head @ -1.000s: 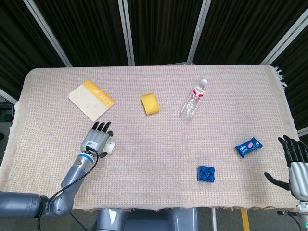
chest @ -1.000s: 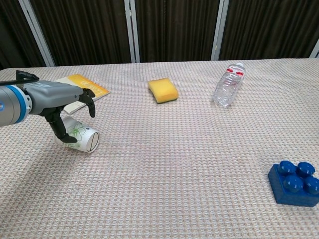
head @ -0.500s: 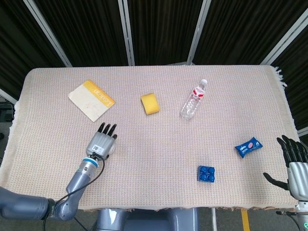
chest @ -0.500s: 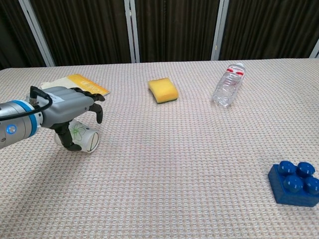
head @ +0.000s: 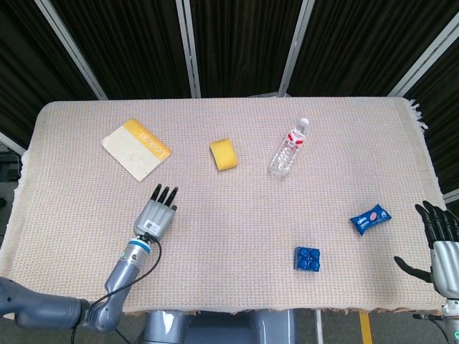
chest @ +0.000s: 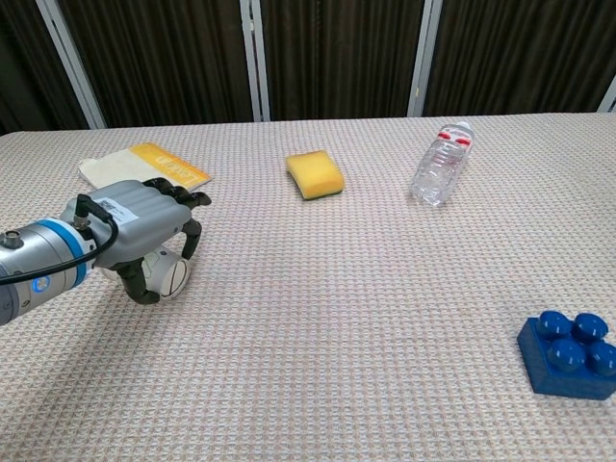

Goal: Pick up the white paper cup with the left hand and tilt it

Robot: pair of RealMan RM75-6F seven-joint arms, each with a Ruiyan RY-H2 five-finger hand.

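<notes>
white paper cup [chest: 169,274]: mostly hidden under the left hand [chest: 144,226]; grip cannot be told.
right hand [head: 443,242]: cut off by the frame edge.

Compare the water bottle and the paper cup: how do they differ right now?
The water bottle is clear plastic with a white cap; the paper cup is white and opaque. The bottle lies apart from both hands; the cup sits under the left hand, fingers curled around it and mostly hiding it. Both lie on their sides on the table.

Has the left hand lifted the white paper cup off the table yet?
No: in the chest view the white paper cup lies on its side on the table, with the left hand curled over it.
</notes>
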